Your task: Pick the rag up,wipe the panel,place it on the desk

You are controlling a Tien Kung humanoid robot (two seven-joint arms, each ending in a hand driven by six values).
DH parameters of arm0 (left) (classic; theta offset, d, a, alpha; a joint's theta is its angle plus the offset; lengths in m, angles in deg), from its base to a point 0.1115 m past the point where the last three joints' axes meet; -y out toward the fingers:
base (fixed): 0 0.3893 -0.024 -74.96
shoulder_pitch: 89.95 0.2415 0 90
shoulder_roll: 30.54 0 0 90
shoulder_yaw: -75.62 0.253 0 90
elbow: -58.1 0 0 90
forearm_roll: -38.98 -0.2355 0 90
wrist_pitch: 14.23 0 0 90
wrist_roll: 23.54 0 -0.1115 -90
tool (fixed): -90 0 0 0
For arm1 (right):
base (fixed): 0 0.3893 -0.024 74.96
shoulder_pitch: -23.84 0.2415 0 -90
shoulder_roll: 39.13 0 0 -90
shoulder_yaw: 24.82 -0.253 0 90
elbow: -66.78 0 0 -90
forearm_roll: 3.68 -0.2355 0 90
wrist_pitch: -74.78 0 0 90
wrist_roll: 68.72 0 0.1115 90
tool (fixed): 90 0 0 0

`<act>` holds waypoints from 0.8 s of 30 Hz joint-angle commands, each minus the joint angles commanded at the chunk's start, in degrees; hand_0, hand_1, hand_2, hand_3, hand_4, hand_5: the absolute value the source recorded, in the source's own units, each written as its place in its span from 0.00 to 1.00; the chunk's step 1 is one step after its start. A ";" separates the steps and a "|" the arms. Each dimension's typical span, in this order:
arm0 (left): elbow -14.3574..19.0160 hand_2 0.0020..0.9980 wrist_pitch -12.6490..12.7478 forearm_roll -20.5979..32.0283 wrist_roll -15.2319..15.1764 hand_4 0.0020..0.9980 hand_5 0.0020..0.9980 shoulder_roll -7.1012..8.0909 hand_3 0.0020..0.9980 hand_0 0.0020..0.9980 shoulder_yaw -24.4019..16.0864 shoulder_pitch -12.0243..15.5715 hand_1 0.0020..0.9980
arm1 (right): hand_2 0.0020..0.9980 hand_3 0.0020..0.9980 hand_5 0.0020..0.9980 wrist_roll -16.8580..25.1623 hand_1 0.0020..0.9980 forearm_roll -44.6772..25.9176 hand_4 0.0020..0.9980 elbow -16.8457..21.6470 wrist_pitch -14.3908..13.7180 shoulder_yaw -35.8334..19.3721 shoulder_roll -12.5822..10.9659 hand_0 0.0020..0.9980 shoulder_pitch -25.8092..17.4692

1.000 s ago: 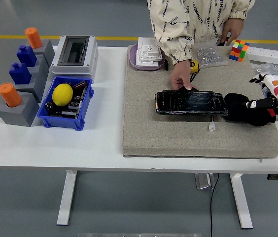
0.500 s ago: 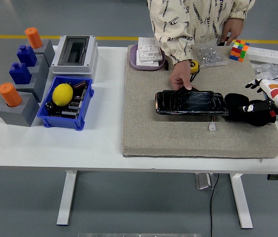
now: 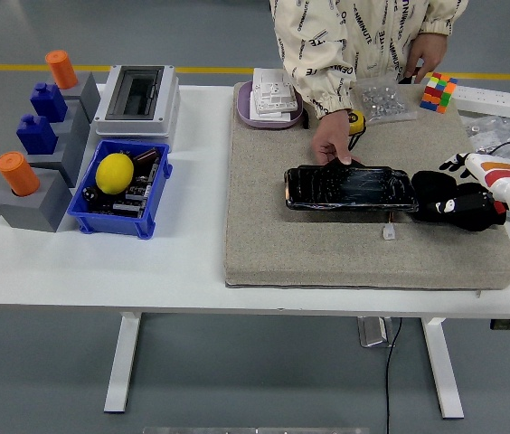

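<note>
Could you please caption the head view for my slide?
Right hand coming down over the black rag beside the panel, which is steadied by a person's hand.

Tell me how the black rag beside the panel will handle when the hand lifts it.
The rag lies crumpled in a soft heap on the mat, so it will probably droop and sag, not hold shape. It looks light and unlikely to roll or slip. The right hand is coming down over it just beside the glossy panel, so a trailing fold might brush the panel.

Glossy black panel lies flat, long side left-right, on the grey mat. Black rag bunched on the mat, touching the panel's right end.
</note>
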 joint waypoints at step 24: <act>0.00 0.77 0.17 1.26 0.22 0.69 0.58 -1.06 0.62 0.73 0.80 -0.83 0.72 | 0.75 0.76 0.52 0.19 0.68 0.04 1.00 2.70 -0.51 0.66 -0.04 0.73 -3.69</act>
